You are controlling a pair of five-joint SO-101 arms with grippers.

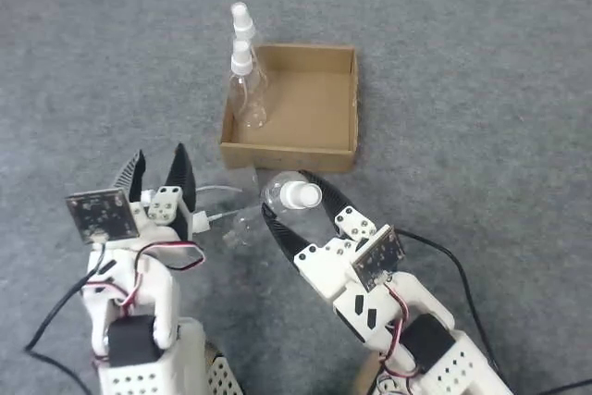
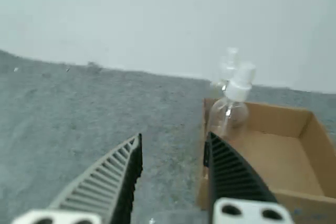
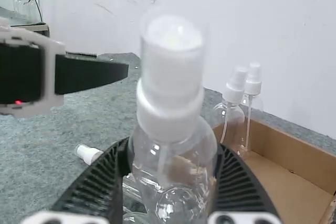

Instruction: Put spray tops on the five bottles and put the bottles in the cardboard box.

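Note:
My right gripper point(image 1: 284, 193) point(image 3: 170, 150) is shut on a clear bottle point(image 1: 282, 193) point(image 3: 170, 182) with a white spray top point(image 1: 302, 195) point(image 3: 172, 72) on it, held just in front of the cardboard box point(image 1: 310, 104) point(image 3: 294, 166). Two capped bottles point(image 1: 248, 90) point(image 3: 233, 103) stand upright in the box's far left corner. My left gripper point(image 1: 159, 153) point(image 2: 174, 137) is open and holds nothing, left of the box. Two more clear capped bottles point(image 1: 236, 221) lie on the carpet between the arms.
Grey carpet point(image 1: 481, 90) covers the table, with open room to the right of the box and at the far left. A white wall point(image 2: 157, 19) stands behind the box. A black cable point(image 1: 453, 275) runs beside the right arm.

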